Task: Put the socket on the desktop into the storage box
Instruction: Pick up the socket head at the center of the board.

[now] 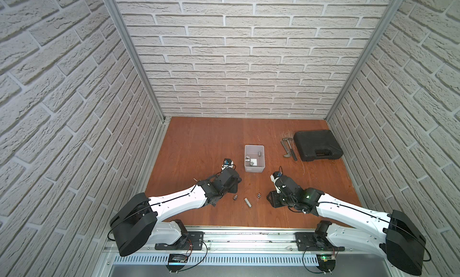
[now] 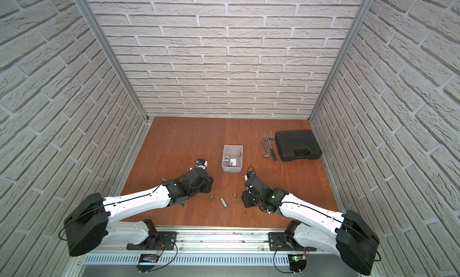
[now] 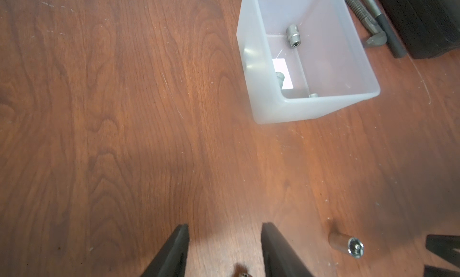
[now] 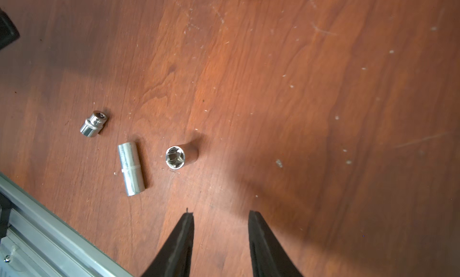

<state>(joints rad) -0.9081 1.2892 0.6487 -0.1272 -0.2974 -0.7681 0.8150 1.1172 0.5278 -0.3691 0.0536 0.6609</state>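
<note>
Three loose metal sockets lie on the reddish-brown desktop (image 1: pixel 199 144) near its front: a short one (image 1: pixel 235 197) (image 4: pixel 94 124), a long one on its side (image 1: pixel 248 202) (image 4: pixel 131 168), and one standing with its open end up (image 1: pixel 258 195) (image 4: pixel 180 156) (image 3: pixel 348 246). The pale storage box (image 1: pixel 254 170) (image 2: pixel 232 169) (image 3: pixel 308 106) stands behind them and holds several sockets (image 3: pixel 292 35). My left gripper (image 3: pixel 225 227) (image 1: pixel 234 186) hangs open just left of the short socket. To the right of the upright socket, my right gripper (image 4: pixel 221 213) (image 1: pixel 272 200) is open and empty.
A black plastic case (image 1: pixel 318 145) sits at the back right, with a hammer and another hand tool (image 1: pixel 288 150) beside it. Brick-pattern walls close in three sides. An aluminium rail (image 1: pixel 249 238) runs along the front edge.
</note>
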